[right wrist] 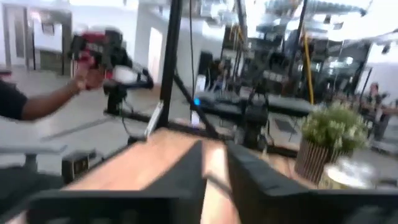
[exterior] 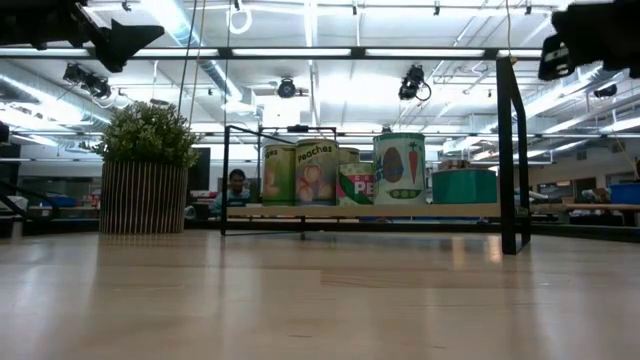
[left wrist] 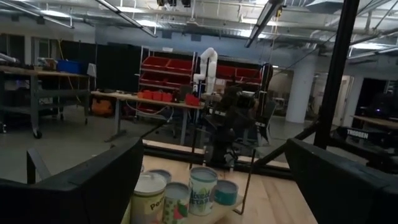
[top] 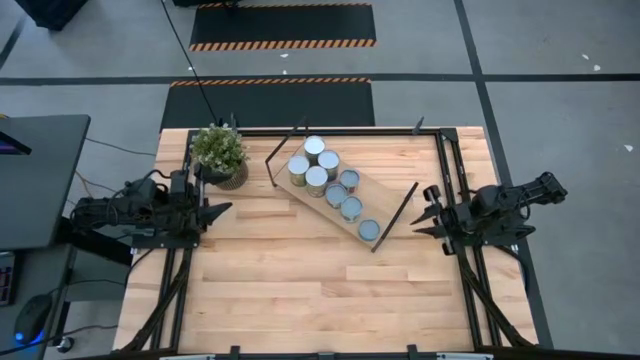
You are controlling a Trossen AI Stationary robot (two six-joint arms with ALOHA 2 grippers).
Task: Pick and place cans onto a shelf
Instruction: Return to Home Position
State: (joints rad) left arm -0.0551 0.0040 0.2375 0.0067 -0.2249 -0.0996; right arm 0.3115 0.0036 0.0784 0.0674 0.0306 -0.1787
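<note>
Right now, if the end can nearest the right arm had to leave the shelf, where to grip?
Likely top-down with the right gripper: the can stands upright, so pinch its round wall across the width of the shelf; a neighbouring can and the black end frame crowd its other two sides.

Near half of the worktop [top: 300,290]: bare wood, open side to side, free passage for a tool.

Shelf [top: 385,206] lies slantwise across the far middle. The black end frames rise above the can tops and block entry from either end; the long sides are open.

Cans [top: 316,178] crowd the board, tall ones bunched at the far-left end and low ones trailing toward the near-right end. Little bare board between them.

Potted plant [top: 220,152] at the far left, near the shelf's left frame; only a narrow gap there.

Left tool [top: 215,195] just beside the plant. Right tool [top: 425,211] at the right edge, close to the shelf's right frame.
</note>
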